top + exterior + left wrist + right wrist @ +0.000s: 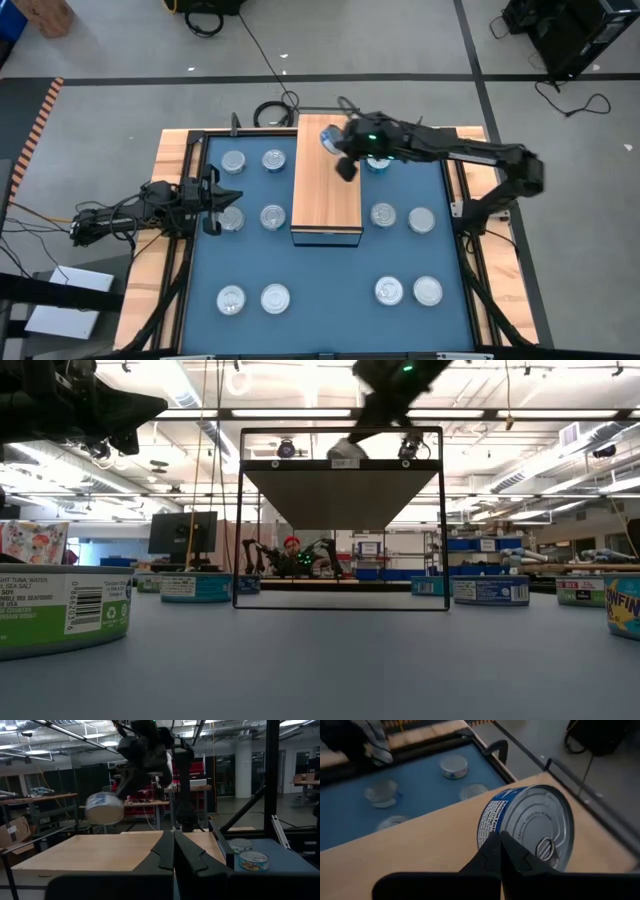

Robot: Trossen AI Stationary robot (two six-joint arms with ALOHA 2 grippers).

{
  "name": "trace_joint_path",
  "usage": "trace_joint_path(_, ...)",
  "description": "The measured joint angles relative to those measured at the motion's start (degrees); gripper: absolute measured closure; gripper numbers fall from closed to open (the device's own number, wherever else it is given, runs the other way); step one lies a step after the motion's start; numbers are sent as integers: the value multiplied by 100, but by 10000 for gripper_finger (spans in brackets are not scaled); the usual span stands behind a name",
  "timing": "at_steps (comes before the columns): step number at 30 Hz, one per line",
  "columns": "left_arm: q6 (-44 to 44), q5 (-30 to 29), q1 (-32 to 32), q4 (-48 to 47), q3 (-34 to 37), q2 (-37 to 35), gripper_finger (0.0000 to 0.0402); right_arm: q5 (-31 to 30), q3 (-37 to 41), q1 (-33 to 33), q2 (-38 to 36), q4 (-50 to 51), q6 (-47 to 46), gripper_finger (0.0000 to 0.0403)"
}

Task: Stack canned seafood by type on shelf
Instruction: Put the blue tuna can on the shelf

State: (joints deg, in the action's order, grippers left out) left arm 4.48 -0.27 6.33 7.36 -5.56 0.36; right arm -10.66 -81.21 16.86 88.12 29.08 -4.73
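Tin (527, 827): tipped on edge, lid facing the right wrist camera, above the shelf's (326, 185) upper end
Right gripper (345, 155): clamped on tin's rim
Left gripper (222, 196): closed, empty, frame's left
Shelf: long axis vertical in frame

tin (530, 827): silver lid, blue-white label | shelf (326, 190): light-brown wood grain | mat (330, 280): blue
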Motion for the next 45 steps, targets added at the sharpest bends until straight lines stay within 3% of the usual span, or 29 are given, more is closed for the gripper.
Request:
trace_joint_path(9, 107, -7, 0, 6, 0, 0, 400, -182, -2232, 76, 1882, 929, 883, 403)
trace_joint_path(15, 108, -9, 0, 6, 0, 0, 400, -500, -3104, 171, 2663, 1251, 1289, 403)
trace_joint_path(23, 108, -11, 0, 1, 0, 0, 400, -507, -3296, 317, 3181, 1260, 1562, 403)
trace_joint_path(31, 122, -17, 0, 1, 0, 2, 400, -590, -3301, 336, 3213, 1211, 1599, 395)
trace_joint_path(45, 125, -20, 1, -10, 0, 2, 399, -636, -3301, 407, 3190, 1020, 1646, 312)
